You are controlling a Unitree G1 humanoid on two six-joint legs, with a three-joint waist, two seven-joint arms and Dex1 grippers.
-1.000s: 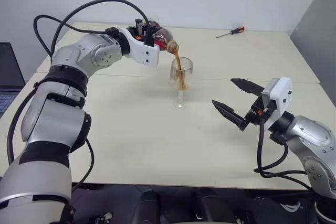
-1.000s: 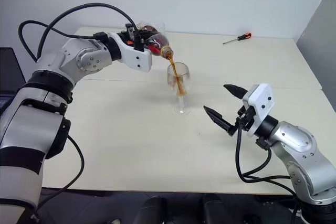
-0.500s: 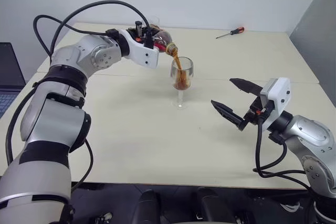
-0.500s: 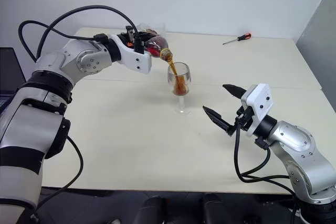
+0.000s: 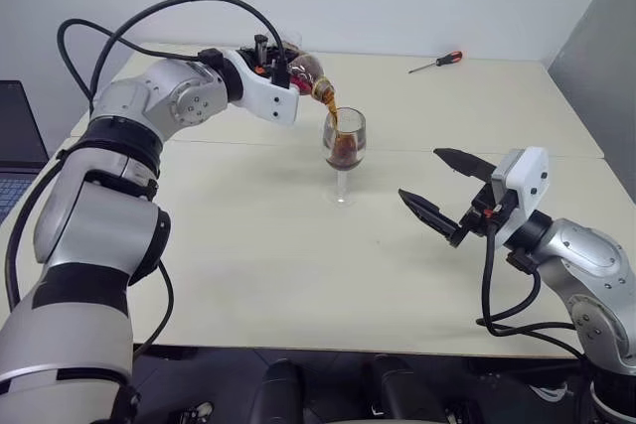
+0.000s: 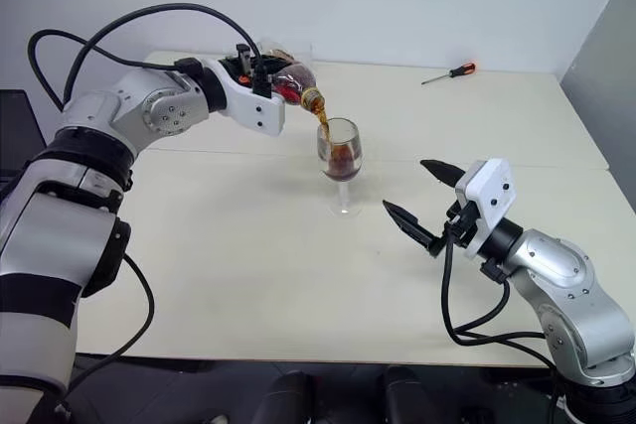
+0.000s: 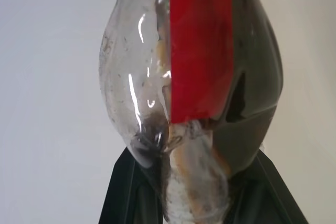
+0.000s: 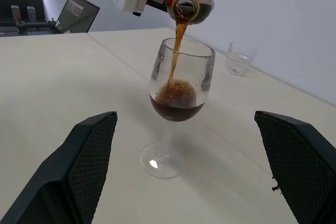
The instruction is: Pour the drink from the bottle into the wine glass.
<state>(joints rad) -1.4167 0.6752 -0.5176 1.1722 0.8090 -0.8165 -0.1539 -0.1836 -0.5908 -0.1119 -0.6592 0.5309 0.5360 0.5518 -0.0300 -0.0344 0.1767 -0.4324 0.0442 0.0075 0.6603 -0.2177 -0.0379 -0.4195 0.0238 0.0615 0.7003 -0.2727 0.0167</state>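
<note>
Half the pour looks done: the left tool [image 5: 281,74], clamped on the bottle [image 5: 303,70], streams the drink [image 8: 176,98] into the wine glass [image 5: 344,141]; the right tool [image 5: 440,187] waits apart beside it.

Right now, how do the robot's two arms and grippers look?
Both arms have silver-grey shells with black joint bands and loose black cables. Each wrist ends in a white block. The left gripper and the right gripper each have two black pointed fingers with mesh-textured pads.
</note>
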